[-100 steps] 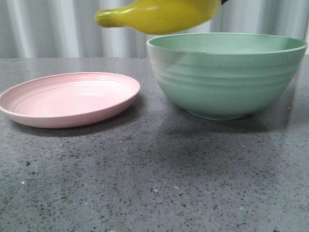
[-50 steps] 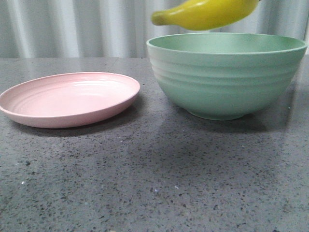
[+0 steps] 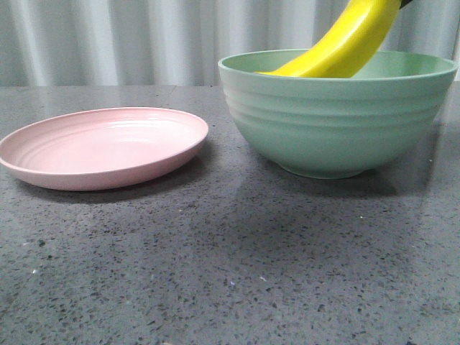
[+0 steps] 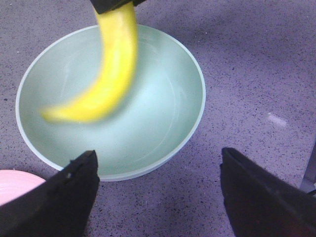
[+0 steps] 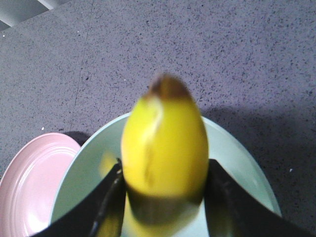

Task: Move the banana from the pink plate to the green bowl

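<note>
Right claw (image 5: 163, 197) angles banana (image 3: 345, 47) steeply into green bowl (image 3: 338, 122).

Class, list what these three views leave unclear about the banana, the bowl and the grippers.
1. Front view: the banana's lower end is hidden behind the green bowl's rim, so contact with the bowl floor is unknown.
2. Front view: the right gripper is cut off by the top edge.
3. Both wrist views: the banana is motion-blurred.
4. Right wrist view: the pink plate is cropped.

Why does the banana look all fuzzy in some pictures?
In the left wrist view the banana is smeared, probably from moving; in the right wrist view it sits too close to the camera and looks soft; in the front view it is sharp above the green bowl.
</note>
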Motion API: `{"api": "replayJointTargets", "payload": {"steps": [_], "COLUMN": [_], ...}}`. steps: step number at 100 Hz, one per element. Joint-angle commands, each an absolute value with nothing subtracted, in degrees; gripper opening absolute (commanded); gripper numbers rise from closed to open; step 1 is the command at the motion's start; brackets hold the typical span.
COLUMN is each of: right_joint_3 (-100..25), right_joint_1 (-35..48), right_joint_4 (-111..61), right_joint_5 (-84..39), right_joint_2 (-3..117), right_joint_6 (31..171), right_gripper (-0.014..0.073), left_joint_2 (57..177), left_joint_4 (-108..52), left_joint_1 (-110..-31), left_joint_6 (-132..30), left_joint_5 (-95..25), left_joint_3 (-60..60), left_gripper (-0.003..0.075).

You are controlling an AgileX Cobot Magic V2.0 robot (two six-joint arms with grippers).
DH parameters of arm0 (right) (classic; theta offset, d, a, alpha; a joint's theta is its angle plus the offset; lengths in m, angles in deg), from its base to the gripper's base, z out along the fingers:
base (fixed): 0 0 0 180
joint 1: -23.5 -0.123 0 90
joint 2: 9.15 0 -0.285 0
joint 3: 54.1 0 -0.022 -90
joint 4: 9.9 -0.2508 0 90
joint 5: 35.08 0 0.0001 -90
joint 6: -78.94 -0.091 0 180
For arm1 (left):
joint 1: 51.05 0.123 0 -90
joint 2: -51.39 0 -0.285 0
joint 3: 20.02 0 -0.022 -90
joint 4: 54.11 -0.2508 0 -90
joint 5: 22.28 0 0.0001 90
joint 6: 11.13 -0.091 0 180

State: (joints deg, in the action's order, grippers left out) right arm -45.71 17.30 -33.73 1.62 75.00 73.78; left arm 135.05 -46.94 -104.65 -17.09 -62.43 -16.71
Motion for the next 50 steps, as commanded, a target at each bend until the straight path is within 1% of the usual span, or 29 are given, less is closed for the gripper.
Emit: {"api": "replayJointTargets", "payload": {"steps": [1, 25, 39, 50], "right_joint_3": [-47.7, -47.7, -47.7, -47.7], "right_joint_1": [17.6, 17.6, 17.6, 17.6], "right_joint_4": [-34.1, -34.1, -34.1, -34.1], "right_joint_5": [-1.5, -1.3, -0.9, -0.8], "right_joint_2": [72.9, 72.9, 72.9, 72.9], "right_joint_6": [74.2, 74.2, 74.4, 74.4], "right_gripper": [0.0268, 0.0325, 0.038, 0.0383], "left_joint_2": [133.1, 133.1, 133.1, 133.1], "left_joint_4": [-46.0, -46.0, -46.0, -46.0], "left_joint_1": [-105.1, -105.1, -105.1, -105.1], "left_joint_6": [-16.9, -16.9, -16.9, -16.9], "left_joint_5": [-58.8, -58.8, -58.8, -58.8], "left_joint_3": [-18.8, -18.8, -18.8, -18.8], "left_gripper": [0.0483, 0.0483, 0.0483, 0.0483]}}
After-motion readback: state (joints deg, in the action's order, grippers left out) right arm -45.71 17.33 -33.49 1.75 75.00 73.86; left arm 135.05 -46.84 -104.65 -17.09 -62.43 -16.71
